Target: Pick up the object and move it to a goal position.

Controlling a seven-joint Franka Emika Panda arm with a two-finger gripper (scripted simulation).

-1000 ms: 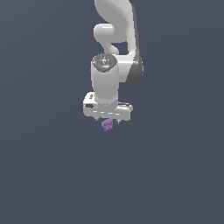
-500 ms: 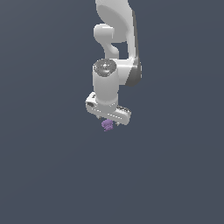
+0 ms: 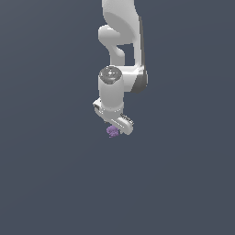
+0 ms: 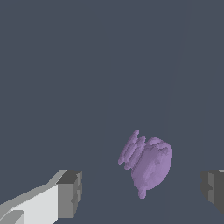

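The object is a tiny purple lumpy thing with ridged edges. In the wrist view it lies between my two dark finger pads, with a gap on either side. My white gripper is open and does not touch the object. In the exterior view the gripper points straight down, and the object shows just under the hand, partly hidden by it.
The white arm rises above the gripper to the exterior view's top edge. All around is a plain dark grey surface with no other things in sight.
The hand has turned about its vertical axis, so the finger bar now runs at a slant in the exterior view. The object has stayed in place.
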